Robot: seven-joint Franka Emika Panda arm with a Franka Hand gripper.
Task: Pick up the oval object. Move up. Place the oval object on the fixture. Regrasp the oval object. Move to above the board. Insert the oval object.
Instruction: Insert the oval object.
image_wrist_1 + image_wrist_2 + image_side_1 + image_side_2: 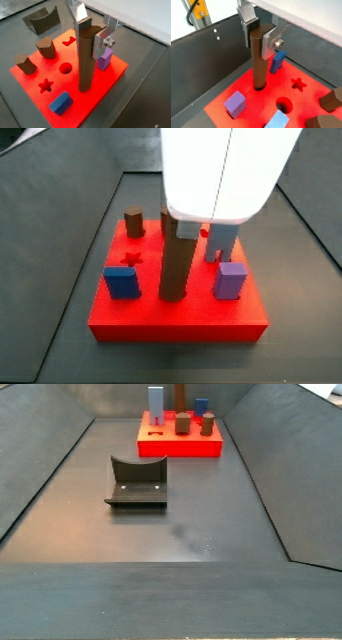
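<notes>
Evidently the job is near its end: the oval object (pixel 85 55) stands upright with its lower end at or in a hole of the board (pixel 100 87), so pickup, the stop at the fixture (pixel 41 21), the regrasp and the carry over the board all look finished. What seems left is seating the peg fully, if it is not seated already, then letting go and backing off; how deep the peg sits cannot be told from these views.

The pincer (pixel 90 27) is at the top of the peg, directly above the board, its silver plates closed against the peg's upper end in both wrist views, with one pad (pixel 249 22) flat on one side and the other plate on the opposite side. So the pincer holds the oval object, shut on the peg's upper end.

The peg's long axis runs vertical, square to the board's red face, with the free end pointing down into the slab. In a side view the peg (pixel 175 263) rises near the board's middle, with a blue block (pixel 122 281) at about nine o'clock from its foot and a purple block (pixel 231 280) at about three o'clock. The empty fixture (pixel 136 482) sits on the floor, well apart from the board (pixel 179 447).
</notes>
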